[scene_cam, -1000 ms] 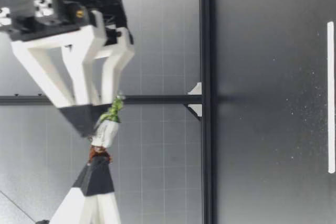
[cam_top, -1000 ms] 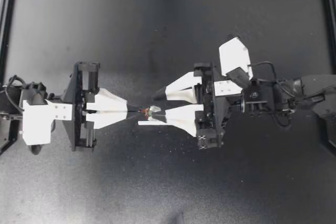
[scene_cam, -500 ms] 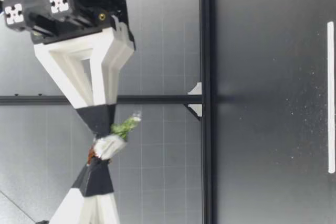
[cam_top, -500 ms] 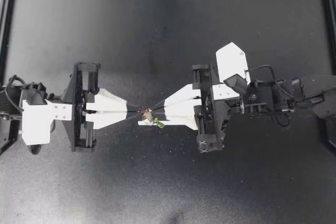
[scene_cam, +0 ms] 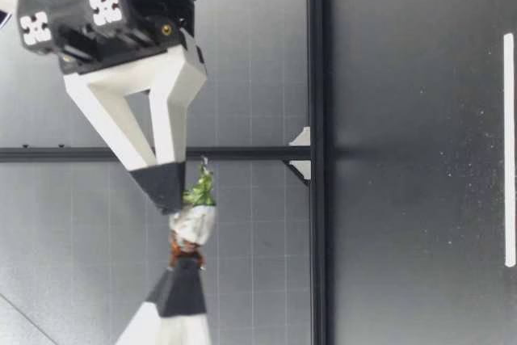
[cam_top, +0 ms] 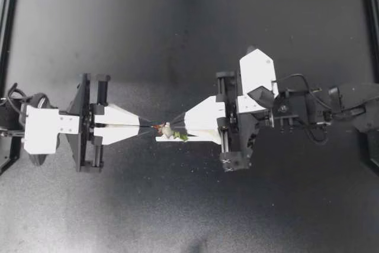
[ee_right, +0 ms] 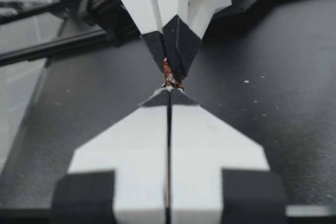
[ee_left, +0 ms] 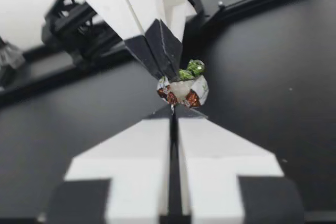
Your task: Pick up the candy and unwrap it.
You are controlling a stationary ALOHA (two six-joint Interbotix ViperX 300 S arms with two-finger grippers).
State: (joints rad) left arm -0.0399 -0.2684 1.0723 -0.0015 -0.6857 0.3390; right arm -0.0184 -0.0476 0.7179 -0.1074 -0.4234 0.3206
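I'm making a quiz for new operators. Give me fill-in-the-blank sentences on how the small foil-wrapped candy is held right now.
My left gripper and my right gripper are both ___ on the small foil-wrapped candy. The candy hangs ___ the black table, not on it. The wrapper's red-brown twisted end is pinched by my ___ gripper. The loose wrapper end beside my right gripper's tips is ___ in colour.
Missing words: shut; above; left; green.

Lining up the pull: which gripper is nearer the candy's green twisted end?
Right. My right gripper is shut just beside the green end; my left gripper pinches the candy by its brown end, opposite.
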